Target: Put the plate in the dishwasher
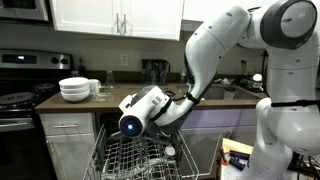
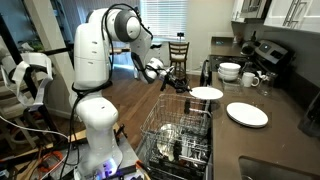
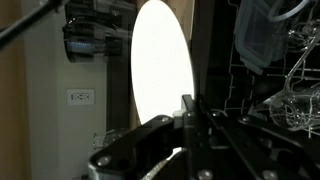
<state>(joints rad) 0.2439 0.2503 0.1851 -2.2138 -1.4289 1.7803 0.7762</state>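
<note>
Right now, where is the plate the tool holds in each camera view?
Exterior view: the plate lies flat right of centre, at the tool tip, over the rack.
Exterior view: not made out; the arm covers the spot over the rack.
Wrist view: the plate is a tall white oval at centre, gripped by the tool.
Shared landmark: the rack.

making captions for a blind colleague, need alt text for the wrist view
The gripper is shut on the lower rim of a white plate, which appears as a tall bright oval mid-frame. The dishwasher rack shows at right, a wall outlet at left.
</note>
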